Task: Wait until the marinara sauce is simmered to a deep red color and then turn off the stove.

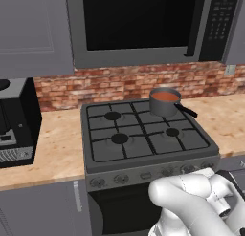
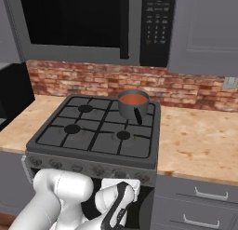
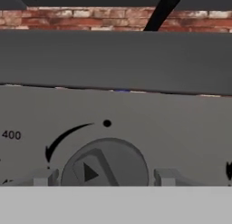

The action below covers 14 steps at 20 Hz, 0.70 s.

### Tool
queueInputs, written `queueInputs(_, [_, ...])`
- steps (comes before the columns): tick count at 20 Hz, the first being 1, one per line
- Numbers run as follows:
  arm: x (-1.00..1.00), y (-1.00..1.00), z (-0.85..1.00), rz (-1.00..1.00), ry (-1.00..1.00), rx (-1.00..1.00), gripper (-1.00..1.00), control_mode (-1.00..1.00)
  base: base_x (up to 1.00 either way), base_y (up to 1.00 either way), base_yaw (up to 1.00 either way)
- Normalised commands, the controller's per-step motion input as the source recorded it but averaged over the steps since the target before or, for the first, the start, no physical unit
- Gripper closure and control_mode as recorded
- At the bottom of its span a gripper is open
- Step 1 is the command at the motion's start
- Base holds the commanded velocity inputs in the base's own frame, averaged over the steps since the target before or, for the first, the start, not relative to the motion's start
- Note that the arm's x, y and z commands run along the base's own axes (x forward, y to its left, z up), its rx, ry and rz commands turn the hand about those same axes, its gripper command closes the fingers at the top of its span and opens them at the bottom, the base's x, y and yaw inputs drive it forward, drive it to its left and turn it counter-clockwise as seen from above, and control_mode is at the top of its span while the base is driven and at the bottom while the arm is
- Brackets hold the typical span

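The marinara sauce (image 1: 165, 96) (image 2: 133, 99) is orange-red, in a grey saucepan (image 1: 161, 106) on the back right burner of the stove (image 1: 148, 159) (image 2: 93, 154). The pan's black handle (image 1: 186, 110) (image 3: 158, 12) points to the front right. My gripper (image 3: 106, 177) is open at the stove's front panel, low and right of centre. Its fingertips (image 3: 43, 177) stand on either side of a round grey knob (image 3: 106, 166), close to its edges. The knob's pointer is turned away from the black dot (image 3: 107, 123) above it.
A black-windowed microwave (image 1: 139, 25) hangs above the stove. A dark coffee machine (image 1: 14, 123) stands on the left counter. Beige counters (image 2: 200, 140) flank the stove, with drawers (image 2: 204, 194) below on the right. A brick wall (image 1: 119, 82) runs behind.
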Motion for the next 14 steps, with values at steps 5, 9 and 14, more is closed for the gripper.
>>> queueInputs(5, [0.0,0.0,0.0,0.0,0.0,0.0,-1.0,-1.0,0.0,0.0,0.0])
queueInputs(9, [0.0,0.0,0.0,0.0,0.0,0.0,-1.0,-1.0,0.0,0.0,0.0])
queueInputs(14, [0.0,0.0,0.0,0.0,0.0,0.0,-1.0,-1.0,0.0,0.0,0.0])
